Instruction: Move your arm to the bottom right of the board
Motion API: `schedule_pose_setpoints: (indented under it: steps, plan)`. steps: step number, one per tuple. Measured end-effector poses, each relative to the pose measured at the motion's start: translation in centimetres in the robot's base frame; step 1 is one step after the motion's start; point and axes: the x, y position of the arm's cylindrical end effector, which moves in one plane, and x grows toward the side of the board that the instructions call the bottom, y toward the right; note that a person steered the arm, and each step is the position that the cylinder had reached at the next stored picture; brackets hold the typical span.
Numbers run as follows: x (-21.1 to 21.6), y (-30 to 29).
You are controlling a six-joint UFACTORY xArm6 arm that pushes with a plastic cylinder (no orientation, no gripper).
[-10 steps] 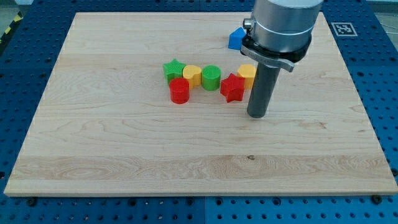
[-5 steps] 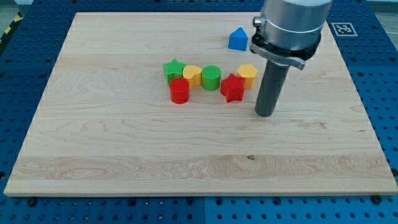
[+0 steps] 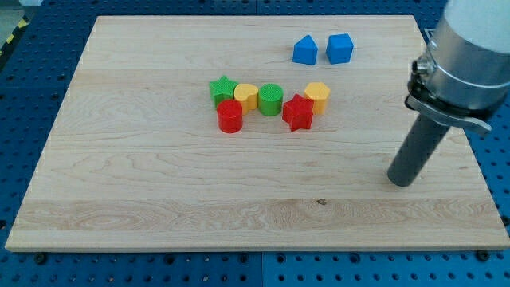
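Note:
My tip [image 3: 402, 180] rests on the wooden board [image 3: 159, 183] at the view's right, below mid-height, well to the right of and below the blocks. In the middle stand a green star [image 3: 221, 87], a yellow heart [image 3: 246, 96], a green cylinder [image 3: 270, 99], a red cylinder [image 3: 229, 116], a red star [image 3: 298, 112] and a yellow block [image 3: 317, 96]. Near the top lie a blue triangular block [image 3: 304, 50] and a blue cube [image 3: 339, 48]. The tip touches no block.
The board lies on a blue perforated table [image 3: 24, 96]. A black-and-white marker tag [image 3: 438, 37] sits off the board's top right corner, partly hidden by the arm.
My tip has slid to the view's right and downward, away from the red star and yellow block. The blue cube, hidden behind the arm before, now shows. No block has moved.

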Motion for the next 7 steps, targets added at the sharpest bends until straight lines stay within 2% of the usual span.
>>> schedule_pose_setpoints:
  steps: [4,7]
  plan:
    - [7.1,4.6]
    - [7.3,5.7]
